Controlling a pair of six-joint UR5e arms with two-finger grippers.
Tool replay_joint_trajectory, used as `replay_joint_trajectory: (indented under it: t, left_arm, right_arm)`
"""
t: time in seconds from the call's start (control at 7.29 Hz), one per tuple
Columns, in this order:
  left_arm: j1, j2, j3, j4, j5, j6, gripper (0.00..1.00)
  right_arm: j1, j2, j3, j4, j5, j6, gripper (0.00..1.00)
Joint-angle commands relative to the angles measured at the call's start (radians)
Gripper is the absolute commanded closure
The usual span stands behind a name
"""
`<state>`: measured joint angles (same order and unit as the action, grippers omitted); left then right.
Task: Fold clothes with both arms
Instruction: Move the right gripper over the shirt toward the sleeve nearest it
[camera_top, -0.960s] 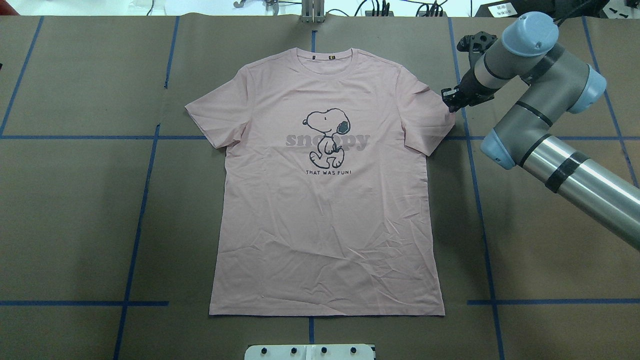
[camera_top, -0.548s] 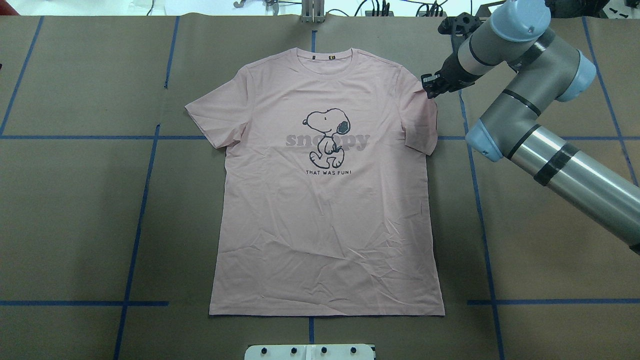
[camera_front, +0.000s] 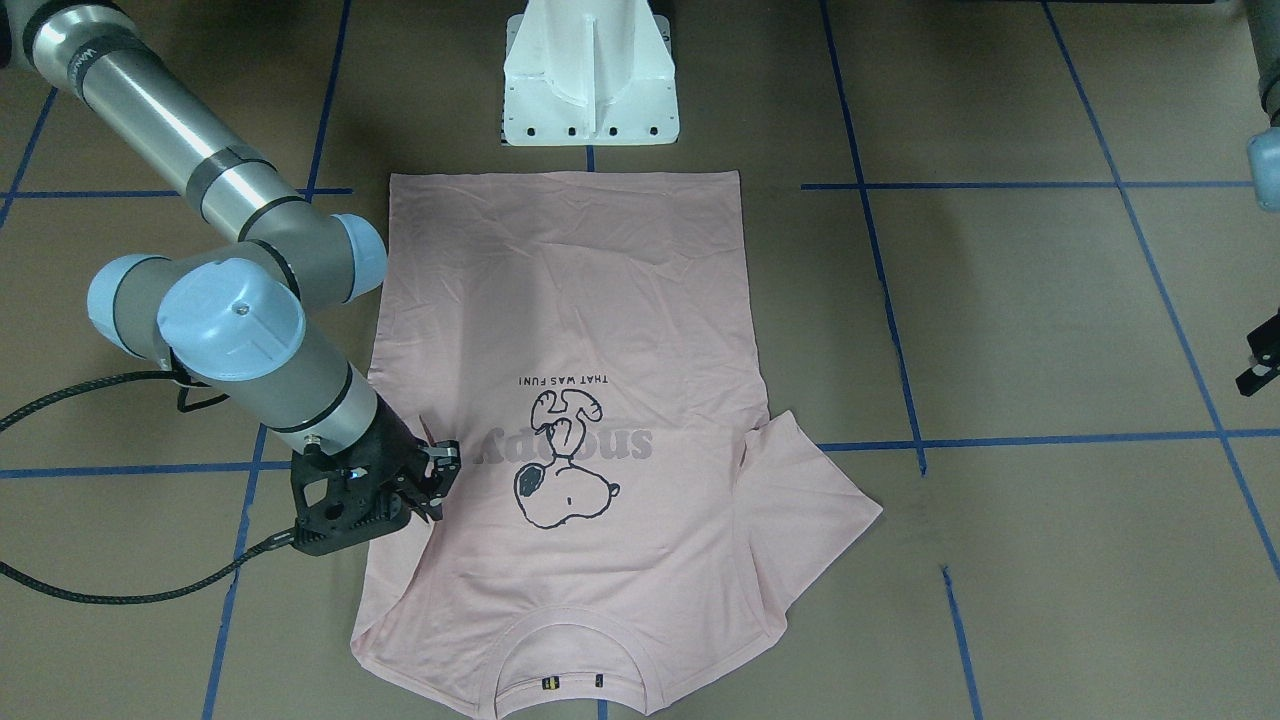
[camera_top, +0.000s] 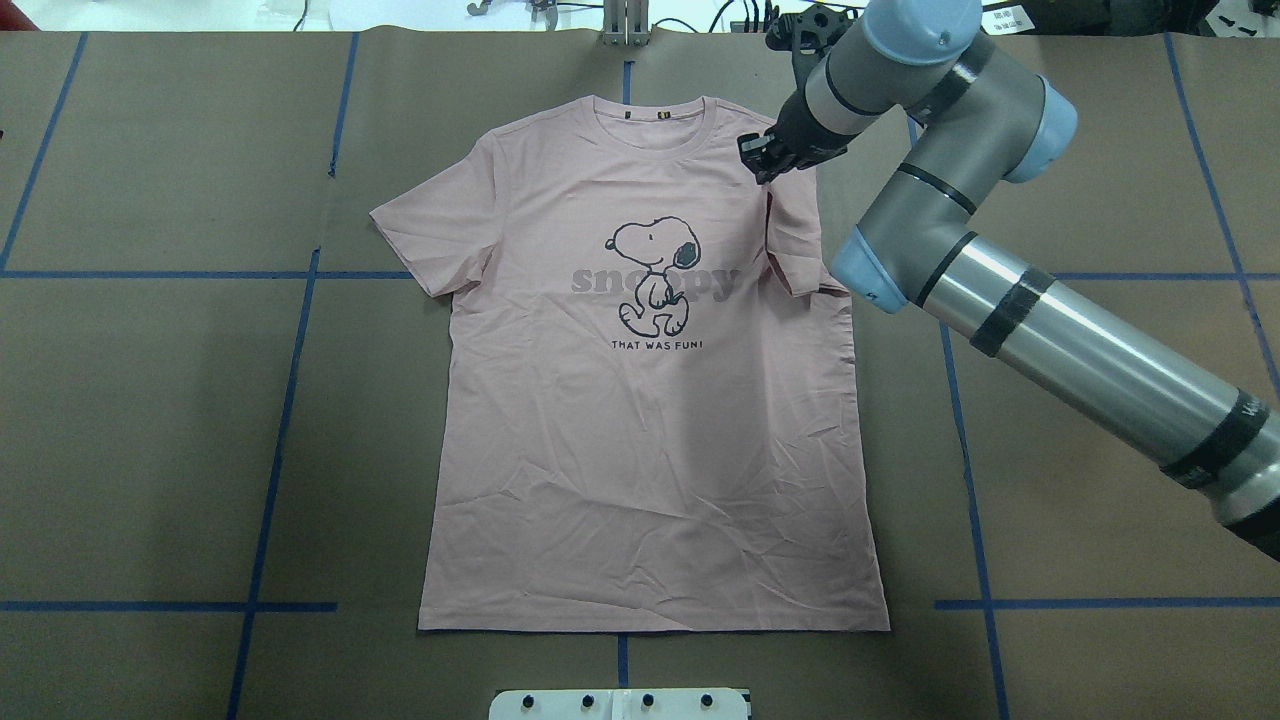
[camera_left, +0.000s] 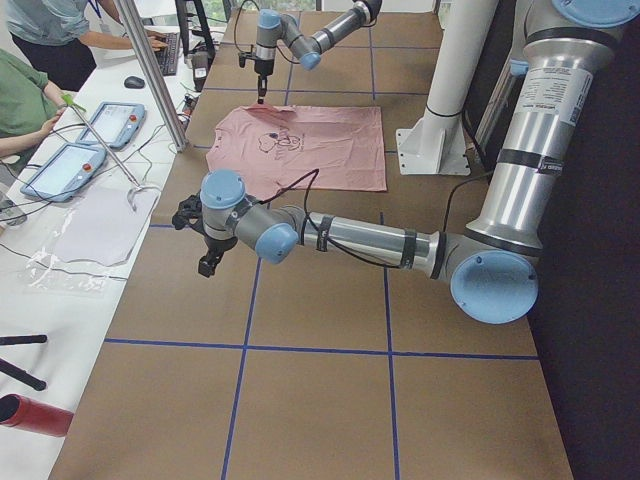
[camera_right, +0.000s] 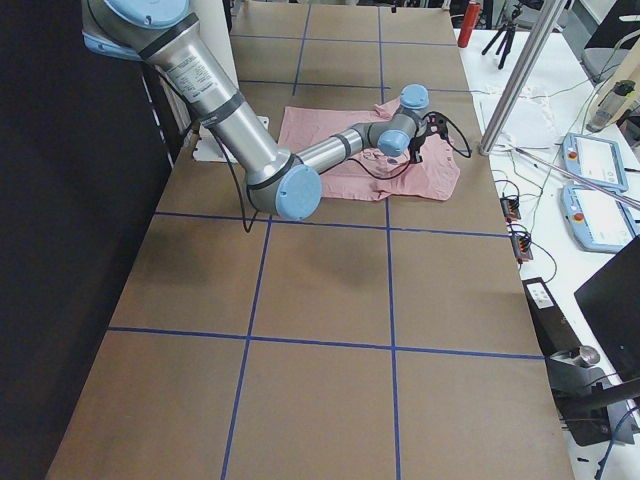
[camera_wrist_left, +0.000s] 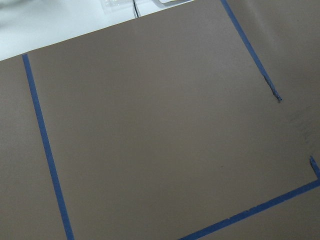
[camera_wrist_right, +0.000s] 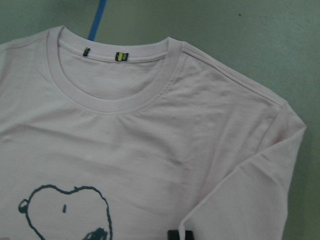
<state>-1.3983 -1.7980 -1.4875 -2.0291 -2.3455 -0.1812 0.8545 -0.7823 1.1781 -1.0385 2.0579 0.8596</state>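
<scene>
— Brown paper covers the table, gridded with blue tape. Right side first: what do the fingers have?
— Right wrist view: two black fingertips at 6 o'clock of the frame, sitting on the hem of the sleeve. The right gripper is pinched on that hem, with cloth between the pads.
— Where does that put the sleeve?
— Overhead view: it is doubled over toward 9 o'clock, onto the chest. The gripper sits at 1 o'clock of the Snoopy drawing. The right arm runs off toward 4 o'clock.
— And the T-shirt as a whole?
— Flat and print up, mid-table. Collar at 12 o'clock, bottom hem at 6, light creases across the lower half. The other sleeve lies spread toward 9 o'clock.
— Left side?
— The left gripper hangs over bare paper, well apart from the shirt. Its wrist camera sees paper, tape and a strip of white bench. Finger spacing: cannot tell. The left arm stretches along the table behind it.
— Anything else to log?
— A white pedestal stands just beyond the shirt's bottom hem. In the exterior left view, two people are at a white bench at 10 o'clock, with tablets in front of them.
</scene>
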Motion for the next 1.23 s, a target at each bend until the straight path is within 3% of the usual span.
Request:
replay_joint_trajectory:
  t: [0.0,0.14,0.27,0.69,0.82,1.1]
  left_arm:
    - [0.001,0.000,0.004,-0.002,-0.001,0.003,0.00]
    - [-0.001,0.000,0.004,-0.002,-0.001,0.003,0.00]
    - [0.001,0.000,0.004,-0.002,0.000,0.003,0.00]
    - [0.036,-0.058,0.018,-0.002,0.006,-0.102,0.00]
    - [0.097,-0.099,0.018,0.000,0.012,-0.220,0.00]
    - [0.268,-0.196,0.024,-0.003,0.168,-0.492,0.00]
  right_arm:
    - [-0.046,0.043,-0.060,0.005,-0.095,0.001,1.00]
    - [-0.049,0.046,-0.061,0.005,-0.099,0.006,1.00]
    - [-0.063,0.051,-0.061,0.018,-0.102,0.009,0.01]
    - [-0.066,0.070,-0.054,0.014,-0.055,0.143,0.00]
    - [-0.066,0.075,-0.017,-0.091,-0.014,0.159,0.00]
    - [-0.036,0.048,0.108,-0.378,-0.010,0.157,0.00]
